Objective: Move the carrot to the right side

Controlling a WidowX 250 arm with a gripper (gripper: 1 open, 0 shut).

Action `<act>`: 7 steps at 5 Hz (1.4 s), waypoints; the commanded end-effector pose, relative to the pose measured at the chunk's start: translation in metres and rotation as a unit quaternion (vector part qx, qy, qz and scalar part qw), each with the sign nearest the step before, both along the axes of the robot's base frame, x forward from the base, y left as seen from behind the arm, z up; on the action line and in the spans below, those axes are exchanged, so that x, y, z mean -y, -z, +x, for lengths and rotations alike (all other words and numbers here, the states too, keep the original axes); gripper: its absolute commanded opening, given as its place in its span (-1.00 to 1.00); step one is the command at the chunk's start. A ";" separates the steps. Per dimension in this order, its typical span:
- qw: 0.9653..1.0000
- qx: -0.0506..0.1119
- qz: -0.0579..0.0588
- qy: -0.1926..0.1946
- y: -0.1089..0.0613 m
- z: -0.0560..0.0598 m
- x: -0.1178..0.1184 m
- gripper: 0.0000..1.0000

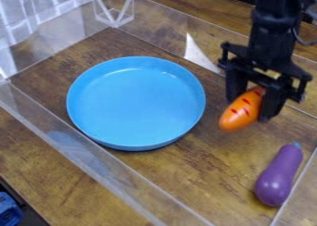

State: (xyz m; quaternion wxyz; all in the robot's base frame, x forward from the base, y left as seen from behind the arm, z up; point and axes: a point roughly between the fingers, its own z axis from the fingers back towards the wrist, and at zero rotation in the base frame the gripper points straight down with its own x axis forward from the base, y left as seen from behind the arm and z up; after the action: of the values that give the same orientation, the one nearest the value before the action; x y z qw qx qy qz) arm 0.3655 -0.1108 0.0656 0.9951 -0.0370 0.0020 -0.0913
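Note:
The small orange carrot [243, 110] hangs tilted just above the wooden table, to the right of the blue plate [133, 102]. My black gripper [262, 87] comes down from above and is shut on the carrot's upper end, so its leafy top is hidden between the fingers. The carrot's lower tip points down and to the left, clear of the plate's rim.
A purple eggplant [280, 175] lies on the table at the lower right, close to the carrot. Clear plastic walls [74, 132] fence the table on the left and front. Bare wood [210, 165] shows between plate and eggplant.

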 end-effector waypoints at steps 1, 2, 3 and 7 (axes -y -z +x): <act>0.999 0.035 -0.009 0.009 -0.011 0.013 0.012 -1.00; 0.999 0.032 -0.008 0.007 0.001 0.020 0.013 1.00; 0.999 0.031 -0.004 0.008 0.009 0.024 0.014 1.00; 0.999 0.037 -0.008 0.009 0.023 0.040 0.010 1.00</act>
State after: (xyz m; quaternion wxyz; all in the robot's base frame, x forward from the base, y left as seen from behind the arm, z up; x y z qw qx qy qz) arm 0.3974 -0.1213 0.0266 0.9940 -0.0365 -0.0092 -0.1030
